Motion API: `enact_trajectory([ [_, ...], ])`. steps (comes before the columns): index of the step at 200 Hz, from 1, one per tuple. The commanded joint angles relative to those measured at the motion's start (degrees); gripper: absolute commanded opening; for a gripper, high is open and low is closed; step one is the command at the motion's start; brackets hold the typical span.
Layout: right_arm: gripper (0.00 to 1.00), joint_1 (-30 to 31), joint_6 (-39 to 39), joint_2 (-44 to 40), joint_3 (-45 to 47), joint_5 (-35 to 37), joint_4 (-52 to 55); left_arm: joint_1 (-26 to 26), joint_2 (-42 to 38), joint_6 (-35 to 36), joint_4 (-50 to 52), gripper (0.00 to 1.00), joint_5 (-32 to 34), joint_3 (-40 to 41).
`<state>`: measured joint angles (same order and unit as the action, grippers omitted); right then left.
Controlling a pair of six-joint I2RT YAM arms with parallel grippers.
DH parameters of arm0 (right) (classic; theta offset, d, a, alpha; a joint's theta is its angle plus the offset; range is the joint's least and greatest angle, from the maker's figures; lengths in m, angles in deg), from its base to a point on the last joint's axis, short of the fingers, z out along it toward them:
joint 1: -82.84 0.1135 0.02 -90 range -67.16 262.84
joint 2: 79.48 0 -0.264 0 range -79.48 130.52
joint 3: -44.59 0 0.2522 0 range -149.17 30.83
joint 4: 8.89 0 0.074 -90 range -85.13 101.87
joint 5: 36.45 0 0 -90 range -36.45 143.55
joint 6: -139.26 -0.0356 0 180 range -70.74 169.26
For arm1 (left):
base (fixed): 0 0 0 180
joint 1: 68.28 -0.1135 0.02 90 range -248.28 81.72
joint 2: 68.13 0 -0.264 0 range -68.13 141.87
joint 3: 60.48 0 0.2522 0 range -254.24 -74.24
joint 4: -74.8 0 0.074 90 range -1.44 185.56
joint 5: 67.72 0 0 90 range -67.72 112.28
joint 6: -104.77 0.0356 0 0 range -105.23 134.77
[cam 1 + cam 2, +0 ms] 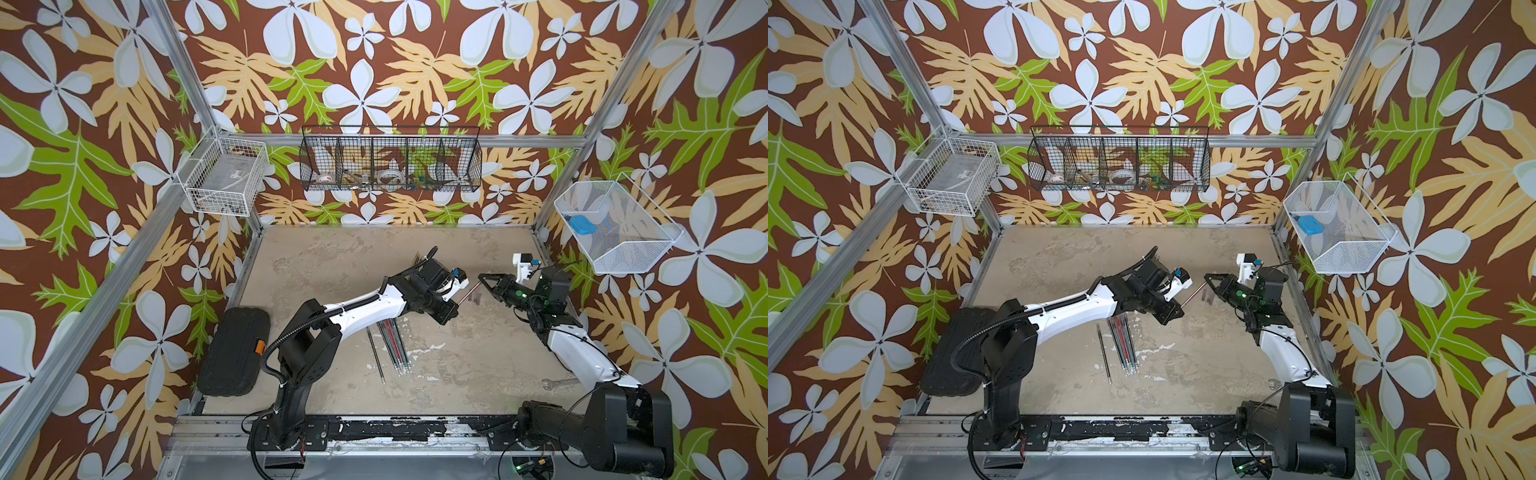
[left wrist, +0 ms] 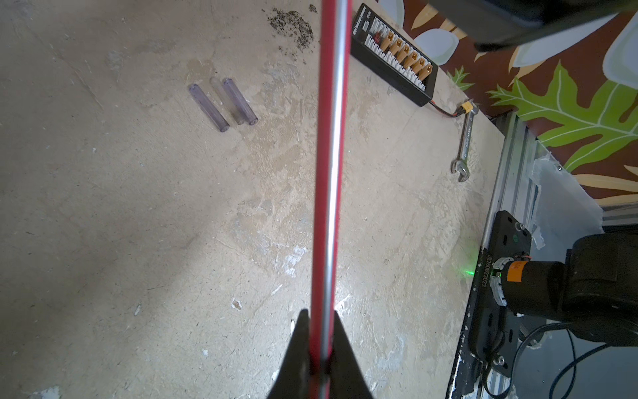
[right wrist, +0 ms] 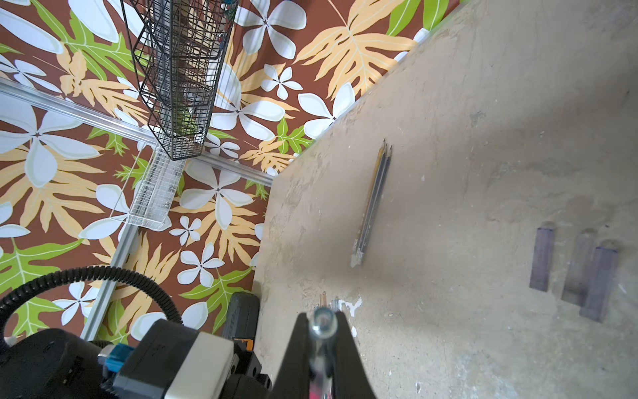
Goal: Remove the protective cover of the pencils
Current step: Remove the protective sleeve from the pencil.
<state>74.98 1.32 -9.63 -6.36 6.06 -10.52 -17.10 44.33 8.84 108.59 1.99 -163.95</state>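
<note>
My left gripper [image 2: 319, 314] is shut on a red pencil [image 2: 328, 172], held above the table. The pencil's far end sits in a translucent protective cover [image 3: 323, 326], and my right gripper [image 3: 322, 316] is shut on that cover. In both top views the two grippers face each other, left gripper [image 1: 455, 307] and right gripper [image 1: 484, 281], with the pencil [image 1: 1192, 296] spanning the short gap. Three loose covers [image 2: 222, 107] lie on the table below them. A bundle of pencils [image 1: 392, 345] lies beside the left arm. A few more pencils [image 3: 373, 203] lie farther back.
A black tool case [image 1: 235, 351] lies at the table's left edge. A wrench [image 2: 464, 145] and a black connector board [image 2: 393, 55] sit near the right edge. Wire baskets [image 1: 390, 160] hang on the walls above the table.
</note>
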Motion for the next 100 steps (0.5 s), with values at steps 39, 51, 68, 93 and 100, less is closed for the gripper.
enact_trajectory([
  [39,0.0,-3.09,2.67,0.42,-0.86,2.58,-1.78,0.14,-0.67,0.23,1.46,0.0,-0.18,-0.37],
  [51,0.0,-3.64,3.18,0.72,-1.18,2.86,-1.22,0.15,-0.58,0.27,1.5,0.0,-0.31,-0.3],
  [68,0.0,-4.18,3.74,1.22,-1.87,3.18,-0.89,0.13,-0.66,0.22,1.5,0.0,-0.36,-0.19],
  [93,0.0,-4.7,3.73,1.48,-2.56,4.45,-1.06,0.15,-0.71,-0.04,1.33,0.0,-0.18,-0.18],
  [100,0.0,-4.71,3.79,1.73,-3.02,4.68,-0.95,0.08,-0.67,-0.04,1.33,0.0,-0.19,-0.14],
])
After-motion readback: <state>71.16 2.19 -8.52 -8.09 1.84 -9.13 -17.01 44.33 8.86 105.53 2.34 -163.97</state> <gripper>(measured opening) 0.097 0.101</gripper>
